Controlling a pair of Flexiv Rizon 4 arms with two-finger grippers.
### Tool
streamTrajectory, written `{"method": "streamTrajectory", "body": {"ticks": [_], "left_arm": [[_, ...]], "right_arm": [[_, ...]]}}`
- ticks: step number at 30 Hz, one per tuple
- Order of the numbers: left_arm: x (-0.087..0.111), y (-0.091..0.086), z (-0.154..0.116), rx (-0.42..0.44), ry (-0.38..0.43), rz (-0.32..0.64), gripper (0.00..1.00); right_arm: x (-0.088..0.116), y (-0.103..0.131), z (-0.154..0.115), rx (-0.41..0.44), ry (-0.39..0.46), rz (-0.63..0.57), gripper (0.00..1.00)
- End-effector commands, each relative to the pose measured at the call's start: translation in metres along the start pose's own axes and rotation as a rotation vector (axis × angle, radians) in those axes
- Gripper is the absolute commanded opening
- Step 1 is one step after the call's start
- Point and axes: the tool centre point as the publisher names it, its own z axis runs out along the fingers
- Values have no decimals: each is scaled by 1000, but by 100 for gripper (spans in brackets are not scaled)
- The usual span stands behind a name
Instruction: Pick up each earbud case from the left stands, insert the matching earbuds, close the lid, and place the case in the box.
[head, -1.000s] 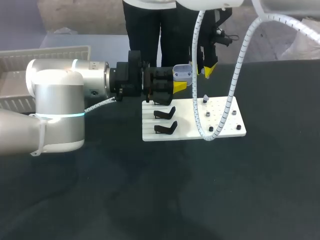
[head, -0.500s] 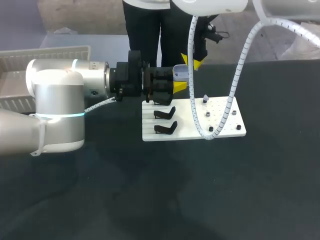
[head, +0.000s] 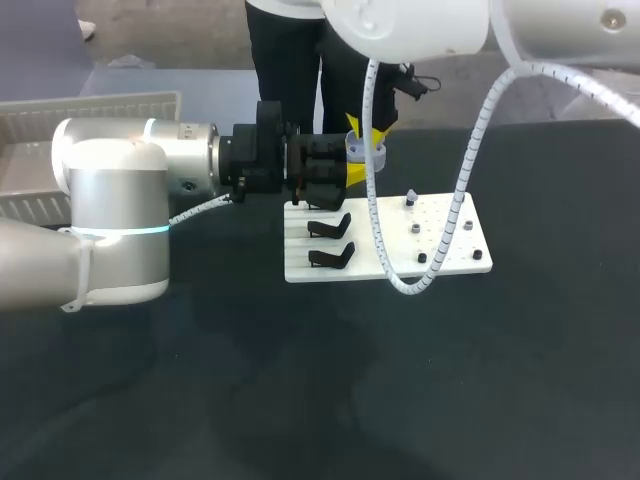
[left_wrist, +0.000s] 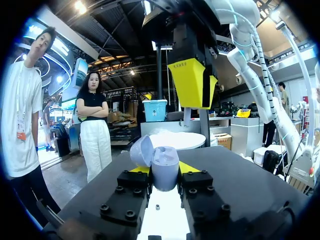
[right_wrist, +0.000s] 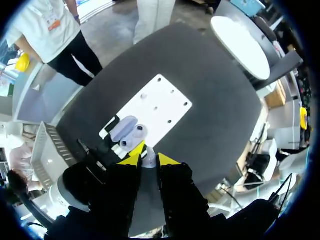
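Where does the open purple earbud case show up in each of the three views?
Head view: the earbud case is in the left hand, just beyond the middle of the white board's far edge.
Left wrist view: the case is between that hand's fingers, lid open.
Right wrist view: the case is just ahead of the right hand, at the board's stand end.
Shared landmark: the white board.

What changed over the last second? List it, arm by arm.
The right pincer, shut on a small pale earbud, swung toward the robot's left, from beyond the far edge of the white board to above the open case. Nothing was taken or released. The left pincer stayed shut on the case, lid open; the board and two black stands did not move.
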Motion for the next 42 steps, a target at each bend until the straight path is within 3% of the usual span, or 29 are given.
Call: {"method": "streamTrajectory", "body": {"ticks": [1,25,42], "left_arm": [[1,-1,0,-6,-5,4,0],[1,-1,0,-6,-5,4,0],[1,-1,0,-6,-5,4,0]], "right_arm": [[-2,4,6,5,-2,2,0],[-20,16,20,8,3,-15,0],[-22,14,24,22,14,-9,0]]}}
